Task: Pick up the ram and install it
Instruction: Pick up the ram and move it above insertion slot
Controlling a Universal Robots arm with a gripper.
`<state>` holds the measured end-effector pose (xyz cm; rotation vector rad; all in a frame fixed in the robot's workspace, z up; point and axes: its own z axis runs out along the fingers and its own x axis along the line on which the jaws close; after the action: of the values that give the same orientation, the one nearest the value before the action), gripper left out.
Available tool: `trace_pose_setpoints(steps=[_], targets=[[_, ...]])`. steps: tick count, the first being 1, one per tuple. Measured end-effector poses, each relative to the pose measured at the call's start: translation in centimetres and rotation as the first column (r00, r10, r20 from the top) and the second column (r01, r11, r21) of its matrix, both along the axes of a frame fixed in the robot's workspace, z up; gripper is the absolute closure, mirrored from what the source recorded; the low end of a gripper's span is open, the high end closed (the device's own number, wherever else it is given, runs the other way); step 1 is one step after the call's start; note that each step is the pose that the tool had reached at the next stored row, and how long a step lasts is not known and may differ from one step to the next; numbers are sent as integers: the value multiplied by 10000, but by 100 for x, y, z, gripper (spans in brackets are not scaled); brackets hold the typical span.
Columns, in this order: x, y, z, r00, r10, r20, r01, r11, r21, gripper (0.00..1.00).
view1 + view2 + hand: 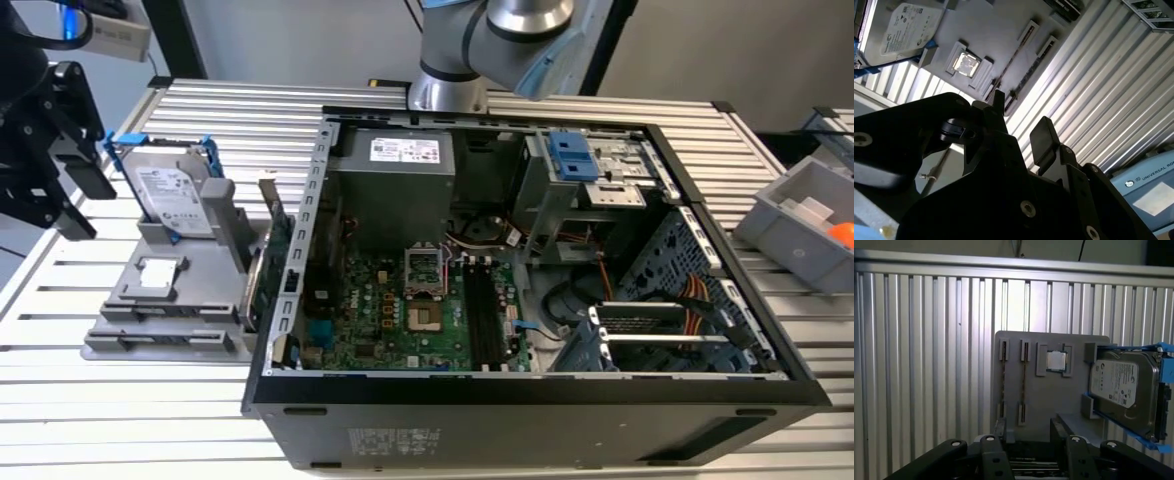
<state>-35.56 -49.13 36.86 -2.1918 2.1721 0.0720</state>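
Note:
Two thin ram sticks stand on edge in the slots of a grey holder [1054, 400]. The nearer-to-centre ram [1024, 385] and its neighbour [1003, 385] show in both wrist views, the first ram [1029, 72] running diagonally in the second wrist view. My gripper [1029, 440] hovers over the holder, a short way off the sticks, open with nothing between its black fingers [1041, 135]. In the exterior view the gripper [74, 195] hangs at the far left, above the holder [167, 310]. The motherboard's long black slots [483, 315] lie inside the open computer case [534, 385].
On the same holder are a silver hard drive in a blue-tabbed frame [1124, 390] and a square processor chip [1056, 361]. A green expansion card [276, 250] leans between holder and case. A grey bin [801, 215] sits at the exterior view's right on the ribbed metal table [134, 420].

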Motion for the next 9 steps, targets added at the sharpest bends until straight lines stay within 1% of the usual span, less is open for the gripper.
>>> trace_pose_setpoints(steps=[9], targets=[[0, 0, -45, 10000, 0, -1, 0, 10000, -44, 0]])
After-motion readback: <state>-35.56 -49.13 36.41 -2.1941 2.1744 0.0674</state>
